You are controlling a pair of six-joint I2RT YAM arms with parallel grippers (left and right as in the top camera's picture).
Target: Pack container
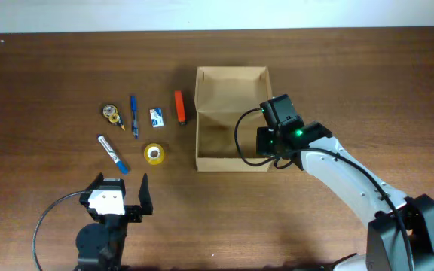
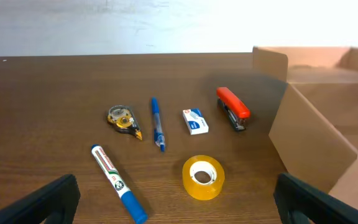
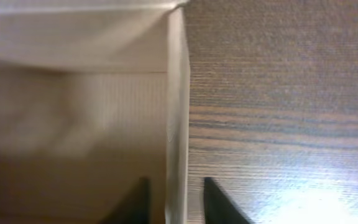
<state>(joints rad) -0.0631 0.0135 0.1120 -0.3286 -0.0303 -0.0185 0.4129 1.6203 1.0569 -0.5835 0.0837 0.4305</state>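
Observation:
The container [image 1: 232, 167] is an open tan cardboard box at mid-table, its lid flap folded back at the far side; it looks empty. It fills the right of the left wrist view [image 2: 316, 124]. My right gripper [image 1: 268, 144] straddles the box's right wall near the front corner. In the right wrist view the fingers [image 3: 176, 199] sit one inside and one outside the wall [image 3: 178, 93], slightly apart from it. My left gripper [image 1: 120, 192] is wide open and empty near the front edge, short of the yellow tape roll [image 2: 203, 177].
Left of the box lie an orange stapler [image 1: 178, 108], a small white-blue box [image 1: 157, 117], a blue pen [image 1: 134, 115], a correction-tape dispenser [image 1: 111, 114], a blue-capped marker [image 1: 112, 153] and the tape roll [image 1: 154, 153].

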